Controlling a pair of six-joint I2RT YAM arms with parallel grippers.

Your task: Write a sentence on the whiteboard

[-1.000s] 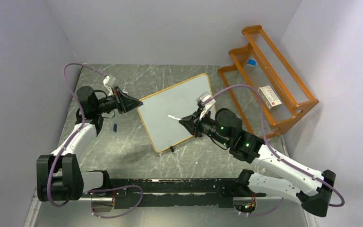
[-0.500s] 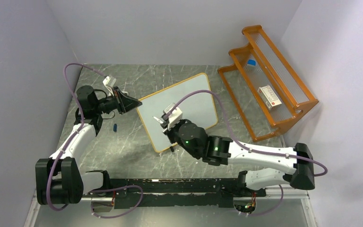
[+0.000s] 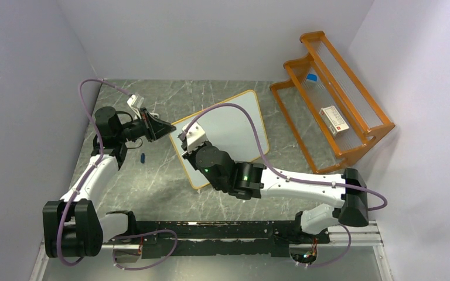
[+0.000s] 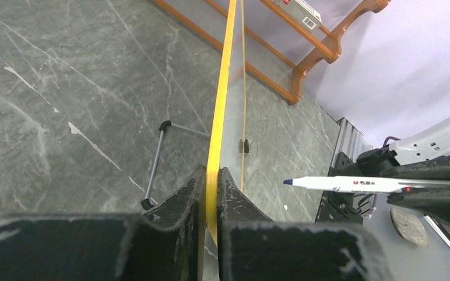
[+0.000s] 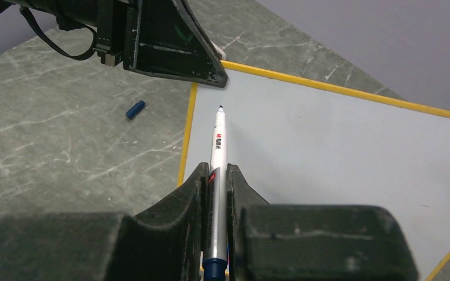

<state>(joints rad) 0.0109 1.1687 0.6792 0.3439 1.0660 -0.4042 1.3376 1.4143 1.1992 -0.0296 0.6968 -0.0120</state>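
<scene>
Worktop (image 3: 152,181), one, grey marble, walled on three sides; bare stretches on the near side of the left pincer (image 4: 211,175) and behind it toward the back wall.
Rack (image 3: 351,129), one, orange, well apart from both pincers, past the far edge of the whiteboard (image 3: 234,126).
Whiteboard, one; rim clamped between the left pincer's fingers near a corner, face stretching away from that pincer.
Pincers, two; right pincer (image 5: 217,172) closed on one marker (image 5: 218,140), tip just beside the left pincer at the board's edge; contact cannot be told.
Cap (image 5: 135,109), one, blue, on the worktop near the left pincer.
</scene>
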